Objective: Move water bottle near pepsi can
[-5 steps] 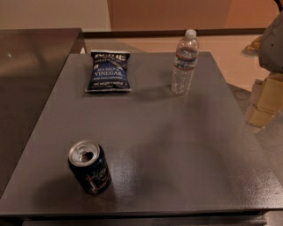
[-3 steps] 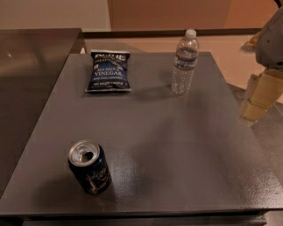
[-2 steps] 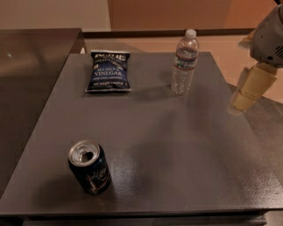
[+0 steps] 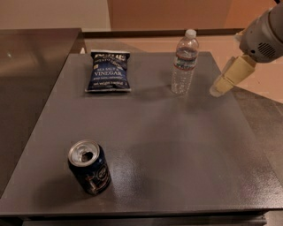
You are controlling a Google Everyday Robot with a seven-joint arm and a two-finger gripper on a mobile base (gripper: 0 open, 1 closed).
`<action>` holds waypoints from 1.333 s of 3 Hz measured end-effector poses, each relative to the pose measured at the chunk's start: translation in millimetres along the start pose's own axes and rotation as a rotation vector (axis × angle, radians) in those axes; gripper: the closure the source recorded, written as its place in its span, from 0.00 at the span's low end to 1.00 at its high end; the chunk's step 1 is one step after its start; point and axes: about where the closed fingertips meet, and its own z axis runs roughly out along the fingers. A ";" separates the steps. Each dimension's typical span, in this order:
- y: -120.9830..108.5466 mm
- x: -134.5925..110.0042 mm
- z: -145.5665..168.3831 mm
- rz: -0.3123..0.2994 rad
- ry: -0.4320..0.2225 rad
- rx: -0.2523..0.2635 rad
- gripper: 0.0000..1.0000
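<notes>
The water bottle (image 4: 184, 62) stands upright at the far right part of the table (image 4: 177, 145). It is clear ribbed plastic with a white cap and a thin label band around its upper body. The pepsi can (image 4: 89, 167) stands at the near left, well apart from the bottle. It is a dark blue metal cylinder with a round logo on its side and a silver top with an open mouth.

The table is a flat, square slab in matte dark grey with a finely grained surface that gives a soft sheen. To its left runs a darker, glossier counter (image 4: 31, 66). Beyond the far edge lie a pale tan floor (image 4: 146, 44) and an orange-brown wall (image 4: 168, 13).

A flat, crinkled dark blue chip bag (image 4: 108, 70) with white lettering lies at the far left, level with the bottle and well apart from it.

The pincer (image 4: 221, 86), pale yellow and blocky, hangs over the table's far right edge, near the bottle's right side but not touching it. It slants down from a rounded grey arm housing (image 4: 263, 37). It is fully open; nothing is seen in its hold. The table between bottle and can is bare.
</notes>
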 end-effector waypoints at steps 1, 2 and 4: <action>-18.2 -17.2 20.4 0.056 -0.098 0.002 0.00; -30.9 -34.8 41.1 0.107 -0.175 -0.020 0.00; -35.6 -64.4 65.8 0.172 -0.268 -0.106 0.00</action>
